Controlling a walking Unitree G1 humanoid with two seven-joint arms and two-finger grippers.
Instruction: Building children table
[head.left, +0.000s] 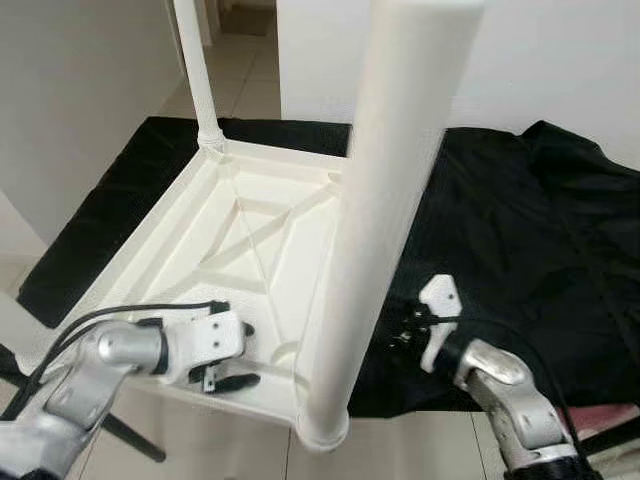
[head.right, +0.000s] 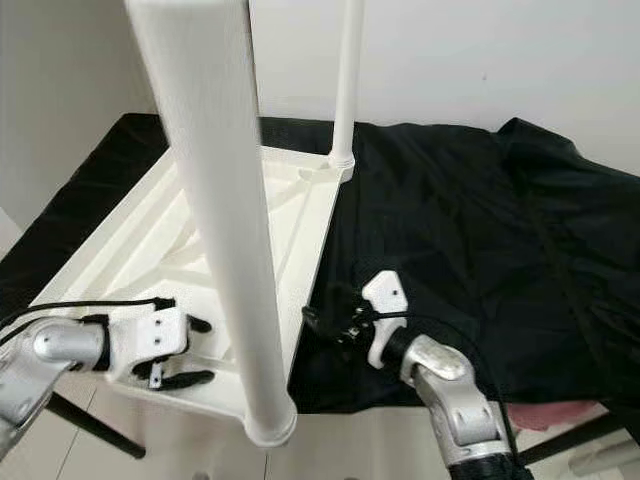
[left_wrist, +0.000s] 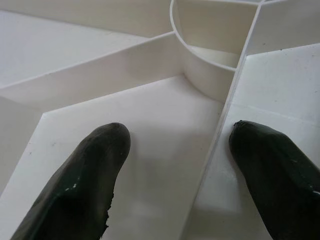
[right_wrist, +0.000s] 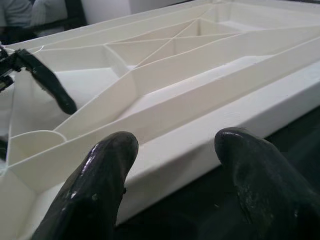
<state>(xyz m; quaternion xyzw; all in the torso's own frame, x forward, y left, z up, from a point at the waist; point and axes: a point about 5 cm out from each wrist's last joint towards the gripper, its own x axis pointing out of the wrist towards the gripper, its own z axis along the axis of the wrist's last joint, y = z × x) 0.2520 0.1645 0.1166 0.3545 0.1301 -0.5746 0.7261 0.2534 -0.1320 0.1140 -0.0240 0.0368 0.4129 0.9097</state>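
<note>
The left gripper (head.left: 238, 355) sits at the near edge of the upturned white table top (head.left: 190, 255), its two black fingers (left_wrist: 87, 175) spread apart with nothing between them. In the left wrist view one finger lies on each side of a thin stiffening rib (left_wrist: 220, 125) on the table top's underside, the tips close to the plastic; whether they actually touch it is hard to judge from this angle. Just ahead of the fingers the rib meets a curved socket wall (left_wrist: 200, 75).

The right gripper (head.right: 325, 325) hangs beside the table top's right side rail, over the black cloth (head.left: 520, 230) that the table top rests on. Its fingers (right_wrist: 95, 185) are also parted and hold nothing. The right wrist view looks across the rail (right_wrist: 210, 125) at the ribbed underside, with the left gripper's black finger (right_wrist: 50, 82) visible at the far side.

The table top lies upside down with its rim and crossing diagonal ribs facing up, taking up the left part of the black cloth. A white near leg (head.left: 375, 200) stands upright in the table top's near right corner, between the two grippers and close to the camera. A second white far leg (head.left: 197, 70) stands upright in a far corner of the table top. Beyond the table top are a pale wall (head.left: 560, 60) and a tiled floor (head.left: 235, 85).
</note>
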